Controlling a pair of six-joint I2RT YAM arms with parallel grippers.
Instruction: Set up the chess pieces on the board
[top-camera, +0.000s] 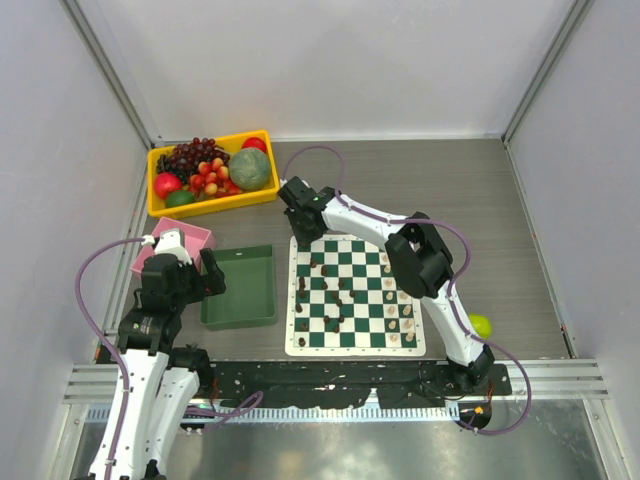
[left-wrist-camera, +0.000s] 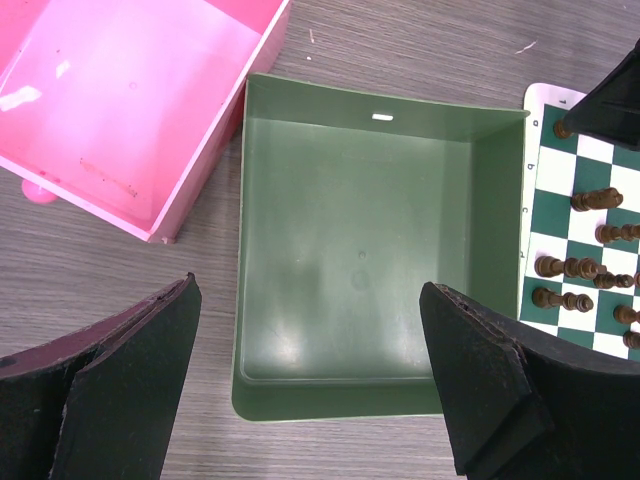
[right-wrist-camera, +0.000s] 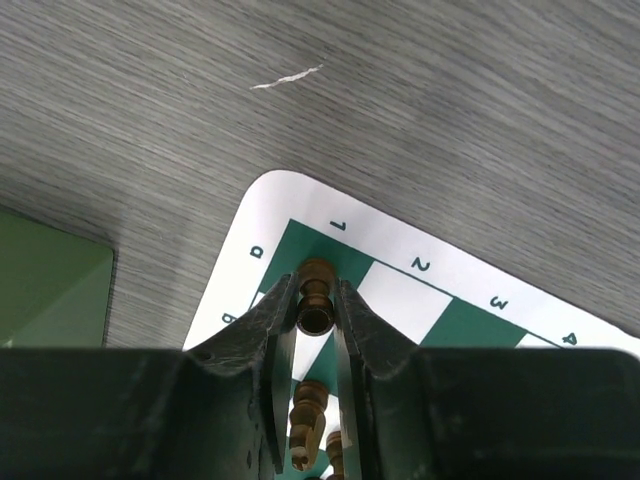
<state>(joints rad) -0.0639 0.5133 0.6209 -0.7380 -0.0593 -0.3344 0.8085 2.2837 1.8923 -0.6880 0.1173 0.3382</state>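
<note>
The board (top-camera: 356, 349) of green and white checks lies in front of the right arm. Dark chess pieces (top-camera: 322, 292) stand scattered over its left half, and cream ones (top-camera: 396, 310) line its right side. My right gripper (top-camera: 303, 232) reaches to the board's far left corner. In the right wrist view the right gripper (right-wrist-camera: 316, 283) is shut on a dark brown piece (right-wrist-camera: 316, 318) standing on the green corner square by the mark 1 on the board (right-wrist-camera: 275, 195). My left gripper (left-wrist-camera: 310, 285) hangs open and empty over the green tray (left-wrist-camera: 355, 250).
A yellow bin (top-camera: 155, 205) of fruit sits at the far left. A pink box (top-camera: 175, 243) lies beside the green tray (top-camera: 240, 290), which is left of the board. A small green ball (top-camera: 481, 325) rests near the right arm's base.
</note>
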